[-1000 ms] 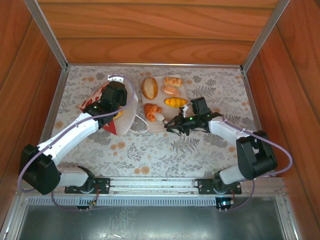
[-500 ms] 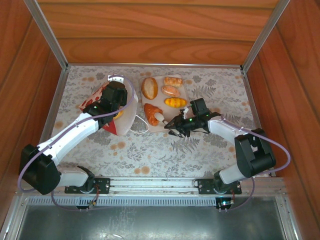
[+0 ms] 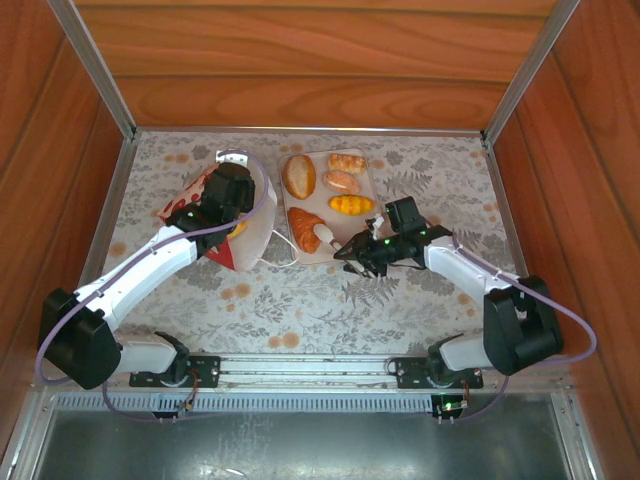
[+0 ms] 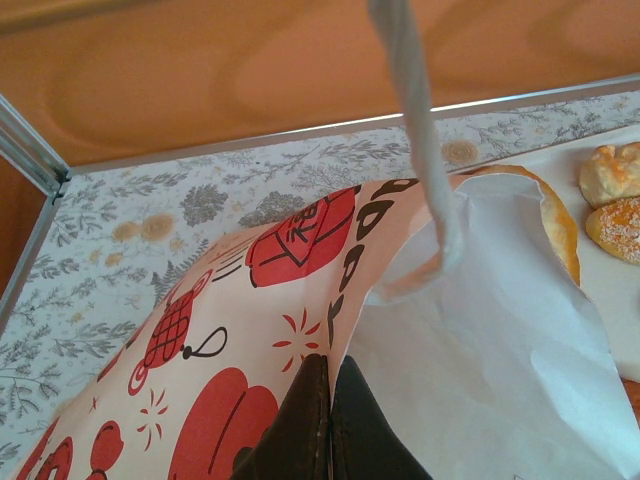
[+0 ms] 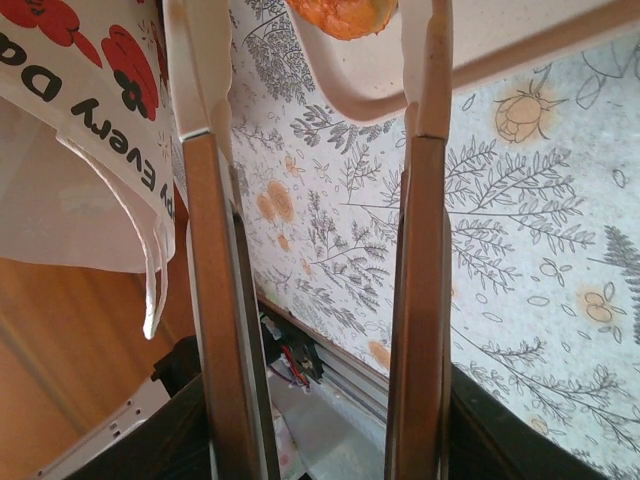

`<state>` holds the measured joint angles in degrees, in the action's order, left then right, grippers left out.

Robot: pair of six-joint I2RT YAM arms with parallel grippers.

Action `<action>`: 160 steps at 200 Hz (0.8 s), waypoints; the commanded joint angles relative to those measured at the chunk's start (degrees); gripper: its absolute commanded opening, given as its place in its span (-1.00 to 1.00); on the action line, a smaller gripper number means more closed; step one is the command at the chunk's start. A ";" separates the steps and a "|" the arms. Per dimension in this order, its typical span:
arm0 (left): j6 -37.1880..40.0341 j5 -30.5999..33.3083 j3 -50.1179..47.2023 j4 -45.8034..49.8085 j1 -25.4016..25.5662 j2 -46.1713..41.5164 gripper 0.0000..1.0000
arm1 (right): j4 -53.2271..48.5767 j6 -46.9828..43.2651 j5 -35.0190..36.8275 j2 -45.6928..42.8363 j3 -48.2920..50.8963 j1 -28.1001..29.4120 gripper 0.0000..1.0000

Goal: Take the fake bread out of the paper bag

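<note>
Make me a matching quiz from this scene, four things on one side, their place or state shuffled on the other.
1. left tool
2. right tool
3. croissant
4. paper bag

A. on the tray
B. part open, holding tongs
C. shut on the bag's edge
D. red and white, left of the tray

Pairs: 1-C, 2-B, 3-A, 4-D.

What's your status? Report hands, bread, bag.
Left hand shut on the paper bag edge. Right hand part open, holding tongs, at the tray corner. Five fake bread pieces on tray. Bag's cord handle close beside right hand.
</note>
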<state>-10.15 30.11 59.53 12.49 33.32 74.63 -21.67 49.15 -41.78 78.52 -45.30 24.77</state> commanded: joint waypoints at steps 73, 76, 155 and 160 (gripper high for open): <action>-1.19 -0.29 0.12 -0.01 -0.22 -2.65 -1.00 | -2.59 -2.45 1.27 2.11 -2.11 0.36 -0.34; -1.19 -0.28 -0.01 0.01 -0.19 -2.65 -1.00 | -2.47 -2.47 1.19 2.35 -2.13 0.36 -0.35; -1.27 -0.41 -0.47 0.03 -0.20 -2.92 -1.00 | -0.96 -2.55 0.23 6.17 -3.79 2.66 -0.39; -1.27 -0.40 -0.49 -0.01 -0.27 -2.91 -1.00 | -0.92 -2.56 0.29 6.36 -3.98 2.93 -0.39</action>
<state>-10.59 29.69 59.40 12.88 33.32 73.25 -23.55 47.88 -40.07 83.68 -46.85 26.41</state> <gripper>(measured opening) 0.048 0.308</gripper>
